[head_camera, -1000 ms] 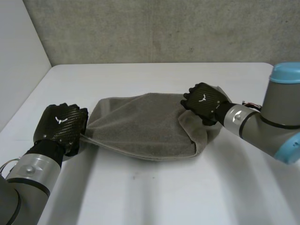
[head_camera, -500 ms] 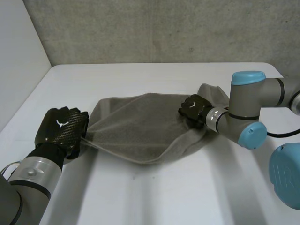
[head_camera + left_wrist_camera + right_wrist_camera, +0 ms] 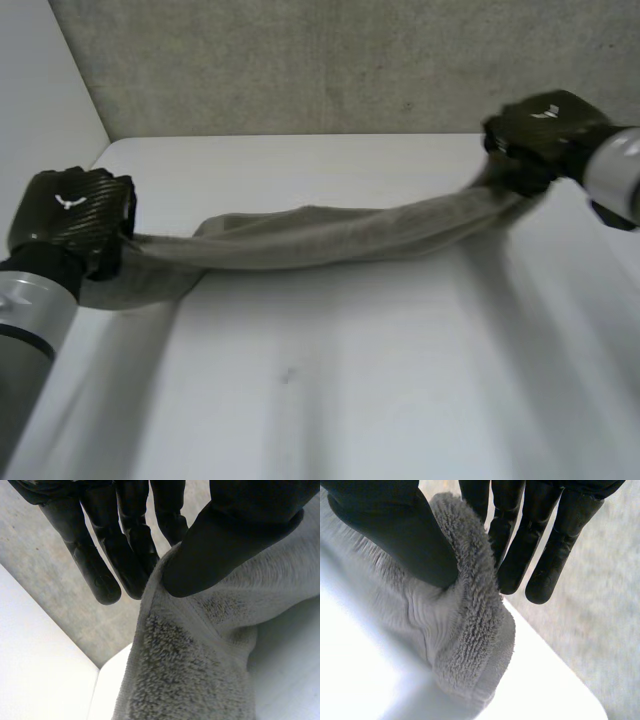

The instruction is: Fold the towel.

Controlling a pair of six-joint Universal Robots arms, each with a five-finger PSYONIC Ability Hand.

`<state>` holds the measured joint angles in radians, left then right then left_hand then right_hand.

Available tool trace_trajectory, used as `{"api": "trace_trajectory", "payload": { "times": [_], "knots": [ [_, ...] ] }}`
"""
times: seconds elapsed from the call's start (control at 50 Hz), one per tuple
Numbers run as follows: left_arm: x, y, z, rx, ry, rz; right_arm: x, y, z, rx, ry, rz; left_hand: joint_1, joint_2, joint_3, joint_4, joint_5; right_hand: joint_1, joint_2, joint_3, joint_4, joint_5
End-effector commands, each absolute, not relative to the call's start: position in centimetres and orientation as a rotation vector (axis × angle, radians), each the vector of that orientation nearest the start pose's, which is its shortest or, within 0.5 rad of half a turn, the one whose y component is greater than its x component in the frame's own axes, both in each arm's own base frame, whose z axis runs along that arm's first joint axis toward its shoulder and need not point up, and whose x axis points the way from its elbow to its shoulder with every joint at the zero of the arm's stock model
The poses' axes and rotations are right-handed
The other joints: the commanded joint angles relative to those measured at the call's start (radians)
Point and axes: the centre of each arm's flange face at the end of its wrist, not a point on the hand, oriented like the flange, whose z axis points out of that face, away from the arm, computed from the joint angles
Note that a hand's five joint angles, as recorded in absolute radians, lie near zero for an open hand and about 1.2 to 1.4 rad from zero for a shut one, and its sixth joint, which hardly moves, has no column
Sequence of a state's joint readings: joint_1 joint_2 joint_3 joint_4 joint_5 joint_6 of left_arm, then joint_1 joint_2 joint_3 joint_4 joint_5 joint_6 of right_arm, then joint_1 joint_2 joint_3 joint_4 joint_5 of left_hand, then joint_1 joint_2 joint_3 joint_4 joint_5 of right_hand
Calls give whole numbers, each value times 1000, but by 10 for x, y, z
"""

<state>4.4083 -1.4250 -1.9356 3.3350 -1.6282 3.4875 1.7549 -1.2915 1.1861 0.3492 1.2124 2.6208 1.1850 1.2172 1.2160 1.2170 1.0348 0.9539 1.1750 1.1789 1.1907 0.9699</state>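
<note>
No readable text; white winged emblem on back of left hand; same on right hand

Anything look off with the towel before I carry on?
Yes. The towel is not spread flat: it is bunched into a rope-like band strung between the left hand and the right hand, each pinching one end. Its slack near the left hand droops toward the table. Nothing looks torn.
</note>
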Motion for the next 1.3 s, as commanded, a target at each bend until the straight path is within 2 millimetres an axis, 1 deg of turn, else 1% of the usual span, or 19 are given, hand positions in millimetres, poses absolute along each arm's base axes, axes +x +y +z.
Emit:
{"api": "trace_trajectory", "payload": {
  "times": [0.02,0.14,0.26,0.36,0.48,0.58,0.66,0.7,0.72,0.78,0.82,0.88,0.98,1.04,1.08,1.12,1.14,1.26,1.3],
  "knots": [
    [-182,-208,256,865,2263,-1930,184,-261,307,-1275,2373,-1610,211,179,180,179,187,442,221,217,206,252],
    [-184,-197,240,1031,2367,-1798,180,-235,279,-1431,2434,-1364,211,179,180,179,187,442,221,217,206,252],
    [-189,-202,201,1237,2423,-1564,181,-224,244,-1573,2422,-1203,211,179,180,179,187,442,221,217,206,252],
    [-205,-233,170,1437,2369,-1402,181,-263,213,-1575,2492,-1191,211,179,180,179,187,442,221,217,206,252],
    [-227,-273,180,1386,2267,-1479,200,-290,222,-1525,2489,-1365,211,179,180,179,187,442,221,217,206,252],
    [-254,-329,230,1199,2071,-1746,221,-342,248,-1428,2412,-1767,211,179,180,179,187,442,221,217,206,252],
    [-275,-350,266,1134,1913,-1941,233,-368,278,-1334,2275,-2093,211,179,180,179,187,442,221,217,206,252],
    [-291,-369,321,993,1676,-2208,245,-395,333,-1105,1967,-2553,211,179,180,179,187,442,221,217,206,252],
    [-291,-369,322,992,1675,-2209,245,-395,333,-1104,1965,-2555,211,179,180,179,187,442,221,217,206,252],
    [-292,-376,421,582,1229,-2672,246,-400,421,-671,1362,-3055,211,179,180,179,187,442,221,217,206,252],
    [-288,-371,444,456,1120,-2786,244,-394,438,-590,1219,-3116,211,179,180,179,187,442,221,217,206,252],
    [-281,-362,464,329,1025,-2914,243,-389,432,-587,1232,-3090,211,179,180,179,187,442,221,217,206,252],
    [-277,-368,423,395,1218,-2869,247,-389,383,-741,1484,-2889,211,179,180,179,187,442,221,217,206,252],
    [-263,-384,361,516,1442,-2715,251,-383,329,-941,1655,-2609,211,179,180,179,187,442,221,217,206,252],
    [-262,-386,338,569,1523,-2667,252,-381,314,-985,1686,-2537,211,179,180,179,187,442,221,217,206,252],
    [-261,-381,289,689,1692,-2566,254,-375,281,-1062,1744,-2398,211,179,180,179,187,442,221,217,206,252],
    [-261,-381,289,689,1692,-2566,254,-375,281,-1062,1744,-2397,211,179,180,179,187,442,221,217,206,252],
    [-265,-358,177,992,1965,-2323,251,-360,172,-1193,2017,-2038,211,179,180,179,187,442,221,217,206,252],
    [-264,-352,160,1042,1985,-2262,250,-357,156,-1226,2063,-1981,211,179,180,179,187,442,221,217,206,252]
  ]
}}
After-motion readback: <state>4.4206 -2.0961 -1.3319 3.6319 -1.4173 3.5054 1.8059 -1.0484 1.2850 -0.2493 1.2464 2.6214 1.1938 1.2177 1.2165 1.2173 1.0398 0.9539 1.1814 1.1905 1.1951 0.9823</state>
